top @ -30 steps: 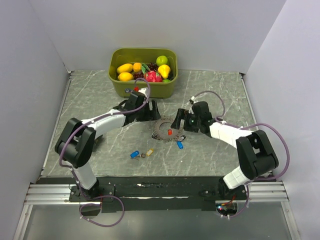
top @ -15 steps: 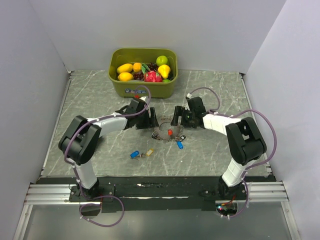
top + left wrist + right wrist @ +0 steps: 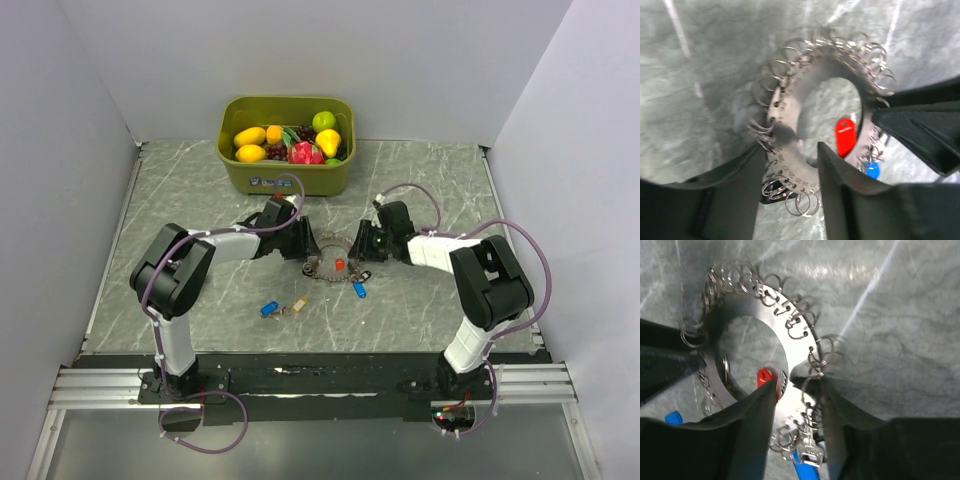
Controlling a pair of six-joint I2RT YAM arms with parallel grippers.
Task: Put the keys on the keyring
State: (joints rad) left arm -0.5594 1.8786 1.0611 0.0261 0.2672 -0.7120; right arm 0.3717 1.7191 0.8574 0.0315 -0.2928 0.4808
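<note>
Presently left end effector [image 3: 790, 167], right end effector [image 3: 792, 390] straddle keyring [image 3: 786, 112], opposite sides.

Keyring [image 3: 790, 102] blurred; red key [image 3: 765, 375] half behind finger [image 3: 745, 432].

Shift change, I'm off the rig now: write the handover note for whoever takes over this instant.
Grippers: left gripper closing on the keyring, across its flat band; right gripper closing on the band's opposite side.
Things: red key lies inside the ring's opening and a blue key sits at its near edge; whether either is attached is unclear. The second blue key and yellow key lie loose on the table, apart from the ring.
Done: ring reached from both sides.
Left: thread the loose keys on.
</note>
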